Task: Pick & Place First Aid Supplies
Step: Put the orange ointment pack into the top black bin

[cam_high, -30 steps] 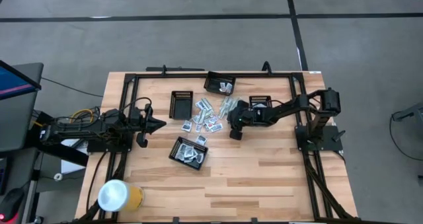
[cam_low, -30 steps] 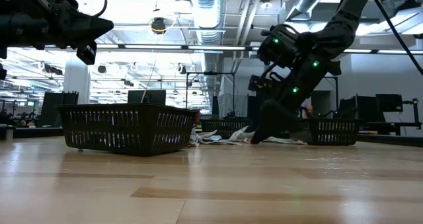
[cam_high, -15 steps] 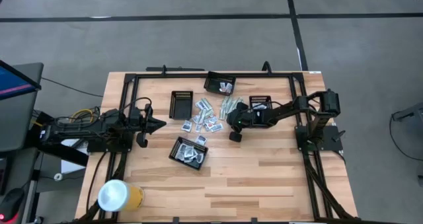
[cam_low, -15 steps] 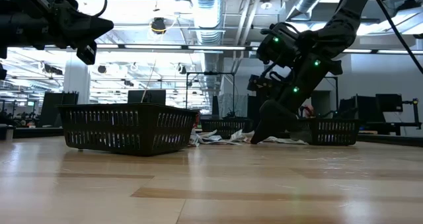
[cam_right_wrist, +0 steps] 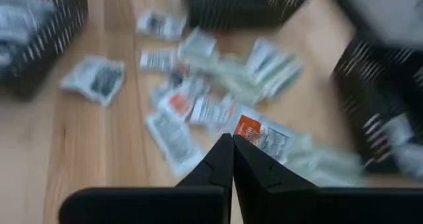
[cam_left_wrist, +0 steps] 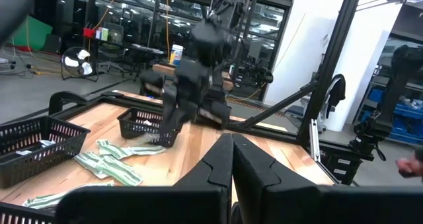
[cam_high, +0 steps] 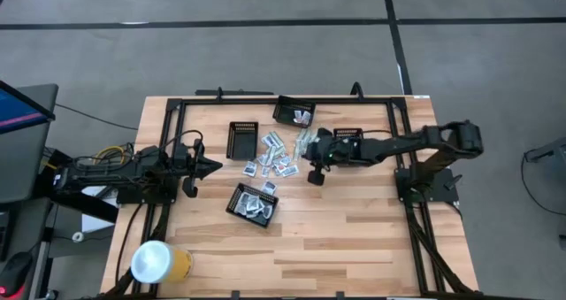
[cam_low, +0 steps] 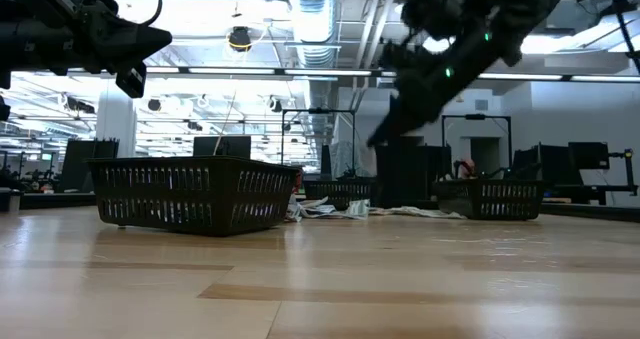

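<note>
Your right gripper (cam_right_wrist: 232, 139), pressed together above the packet pile (cam_high: 281, 156), looks empty, so you risk delivering nothing to a tray

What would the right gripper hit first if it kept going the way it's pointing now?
Probably the loose pile of packets on the table. The shut right gripper points down at it, and the nearest in line looks like a white sachet with an orange mark, which may already be pinched; depth is unclear.
</note>
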Motion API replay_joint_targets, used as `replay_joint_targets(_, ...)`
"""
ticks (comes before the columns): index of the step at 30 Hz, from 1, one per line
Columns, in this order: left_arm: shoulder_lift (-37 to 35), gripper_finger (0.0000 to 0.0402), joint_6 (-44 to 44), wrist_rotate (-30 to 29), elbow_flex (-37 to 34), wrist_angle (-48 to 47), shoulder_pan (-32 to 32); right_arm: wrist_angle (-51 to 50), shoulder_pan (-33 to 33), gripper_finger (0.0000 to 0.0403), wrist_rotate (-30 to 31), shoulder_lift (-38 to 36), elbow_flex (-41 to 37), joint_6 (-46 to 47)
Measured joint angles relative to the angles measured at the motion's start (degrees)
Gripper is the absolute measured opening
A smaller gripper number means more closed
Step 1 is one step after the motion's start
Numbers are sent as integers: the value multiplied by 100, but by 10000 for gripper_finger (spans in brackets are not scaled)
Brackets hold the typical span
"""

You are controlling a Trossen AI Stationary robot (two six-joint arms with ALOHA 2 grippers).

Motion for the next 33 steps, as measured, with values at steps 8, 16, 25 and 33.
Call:
replay_joint_targets(8,0,8,0,1,0,-1,-2,7,-170,1,69,-589,128,-325)
replay_joint_targets(16,1,8,1,2,0,-1,-2,-28,-193,0,66,-432,130,-325)
replay_joint_targets(25,1,8,1,2,0,-1,0,54,-322,0,53,-376,135,-581)
replay_joint_targets(33,0,8,1,2,0,-1,0,618,-952,0,-265,-378,136,-973)
